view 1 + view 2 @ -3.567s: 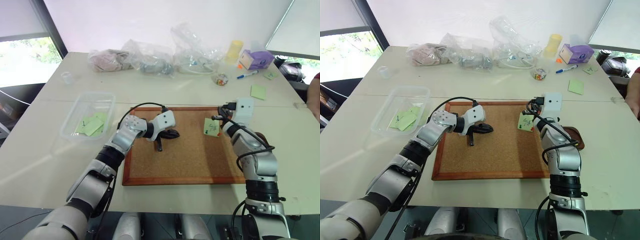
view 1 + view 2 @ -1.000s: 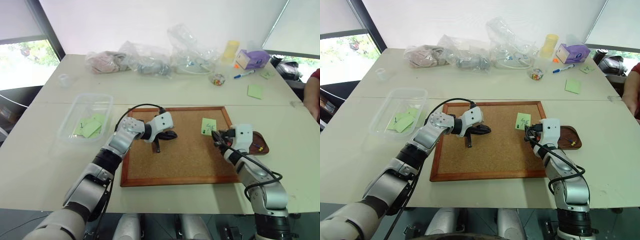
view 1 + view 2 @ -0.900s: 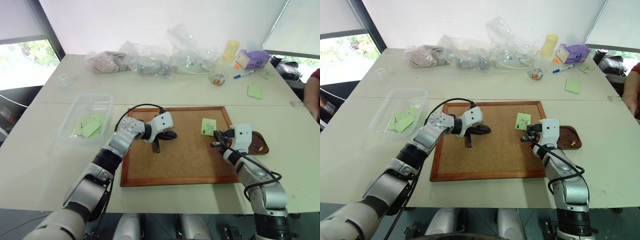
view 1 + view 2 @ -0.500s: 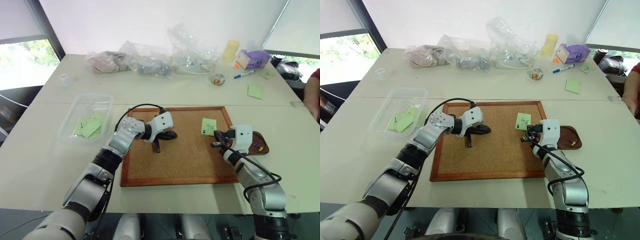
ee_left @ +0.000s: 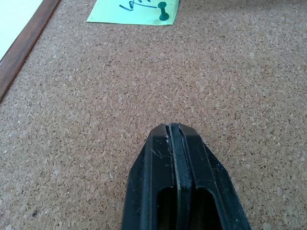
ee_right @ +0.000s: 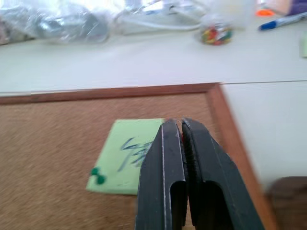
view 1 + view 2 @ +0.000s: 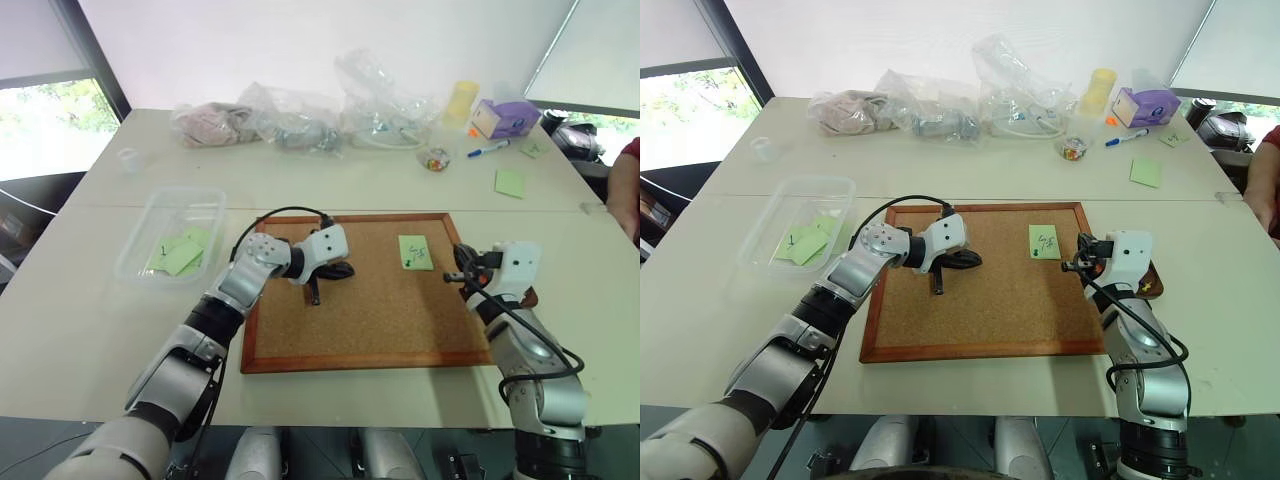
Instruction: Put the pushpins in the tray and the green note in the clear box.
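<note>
**Assessing the pinned green note before lifting it**

Location: the green note [image 7: 416, 252] lies flat on the corkboard [image 7: 370, 320], near its far right corner. One green pushpin [image 6: 97, 175] holds it down at a corner. The tray [image 6: 288, 203] sits on the bench [image 7: 100, 330] just off the corkboard's right edge, partly behind my right arm. The clear box [image 7: 150, 215] stands well off the corkboard's left edge with other green notes inside.

Jaws: the right jaws are pressed together at the corkboard's right edge, just beside the note. Whether a pin sits between them I cannot tell. The left jaws are together and empty, tips low over the corkboard's middle.

Handling judgement: the note is thin, limp paper of almost no weight, and I expect it to tear if pulled against the pin. The pin should come out first. Its head is tiny, hard and smooth, so I would grip it squarely and pull straight up. After that I would take the note by a free edge opposite the pinned corner, with a light pinch. It may curl or flutter in transit.
</note>
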You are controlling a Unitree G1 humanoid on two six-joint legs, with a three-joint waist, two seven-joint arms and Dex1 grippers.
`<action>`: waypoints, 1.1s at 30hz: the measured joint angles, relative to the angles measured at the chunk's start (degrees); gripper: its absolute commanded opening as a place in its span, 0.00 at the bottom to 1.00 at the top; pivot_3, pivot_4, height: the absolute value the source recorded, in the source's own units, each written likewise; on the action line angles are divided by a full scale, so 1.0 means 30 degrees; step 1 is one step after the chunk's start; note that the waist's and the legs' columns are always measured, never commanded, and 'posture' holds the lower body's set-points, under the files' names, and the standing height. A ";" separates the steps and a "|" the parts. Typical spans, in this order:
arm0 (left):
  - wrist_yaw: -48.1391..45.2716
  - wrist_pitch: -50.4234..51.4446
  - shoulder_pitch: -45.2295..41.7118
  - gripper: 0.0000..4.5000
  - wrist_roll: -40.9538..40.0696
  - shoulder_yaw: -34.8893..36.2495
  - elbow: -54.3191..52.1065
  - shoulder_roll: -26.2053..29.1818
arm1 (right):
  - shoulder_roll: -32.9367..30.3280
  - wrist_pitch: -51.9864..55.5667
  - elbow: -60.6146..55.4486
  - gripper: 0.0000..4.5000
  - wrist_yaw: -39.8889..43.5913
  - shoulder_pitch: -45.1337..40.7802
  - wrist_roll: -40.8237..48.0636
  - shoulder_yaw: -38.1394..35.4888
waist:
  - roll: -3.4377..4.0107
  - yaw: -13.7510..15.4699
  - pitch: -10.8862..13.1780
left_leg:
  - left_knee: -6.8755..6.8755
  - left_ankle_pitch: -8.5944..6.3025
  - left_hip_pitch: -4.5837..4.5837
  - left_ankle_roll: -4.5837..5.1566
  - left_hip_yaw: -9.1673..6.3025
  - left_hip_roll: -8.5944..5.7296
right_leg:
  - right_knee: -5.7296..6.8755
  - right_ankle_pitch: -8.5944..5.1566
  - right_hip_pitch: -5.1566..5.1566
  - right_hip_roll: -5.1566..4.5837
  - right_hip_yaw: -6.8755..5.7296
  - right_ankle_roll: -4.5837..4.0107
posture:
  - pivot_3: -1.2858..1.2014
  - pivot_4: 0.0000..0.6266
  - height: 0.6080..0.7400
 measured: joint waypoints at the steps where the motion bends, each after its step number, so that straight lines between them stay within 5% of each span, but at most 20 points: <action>1: 0.0000 0.0000 0.0000 0.00 0.0000 -0.0001 0.0000 -0.0002 | 0.0002 0.0000 -0.0084 0.02 -0.0015 0.0002 0.0060 -0.0019 | 0.0001 0.0000 -0.0001 | 0.0000 0.0000 0.0000 0.0000 0.0001 0.0000 | 0.0000 0.0000 0.0001 -0.0001 -0.0001 0.0000 | 0.52 0.24 0.98; 21: 0.0002 -0.0175 0.0027 0.00 0.0046 -0.0053 -0.0005 0.0038 | -0.0436 0.0962 0.1642 0.02 -0.2890 0.1079 -0.1063 -0.2845 | 0.0025 -0.0008 -0.0026 | -0.0001 0.0000 0.0003 0.0001 0.0005 0.0000 | -0.0002 -0.0002 0.0002 -0.0001 0.0004 -0.0003 | 0.52 0.24 0.98; 30: 0.0004 -0.0174 0.0031 0.00 0.0044 -0.0053 -0.0014 0.0040 | -0.0411 0.1285 0.1797 0.99 -0.3116 0.0963 -0.0863 -0.2924 | 0.0027 -0.0007 -0.0029 | -0.0001 0.0000 0.0002 0.0001 0.0004 0.0000 | -0.0002 -0.0002 0.0002 -0.0001 0.0004 -0.0003 | 0.52 0.24 0.98; 33: 0.0007 -0.0174 0.0032 0.00 0.0044 -0.0053 -0.0011 0.0039 | -0.0347 0.1285 0.1796 0.99 -0.3219 0.1061 -0.0834 -0.3104 | 0.0027 -0.0009 -0.0029 | -0.0001 0.0000 0.0001 0.0001 0.0004 0.0000 | -0.0002 -0.0002 0.0002 -0.0001 0.0005 -0.0003 | 0.52 0.24 0.98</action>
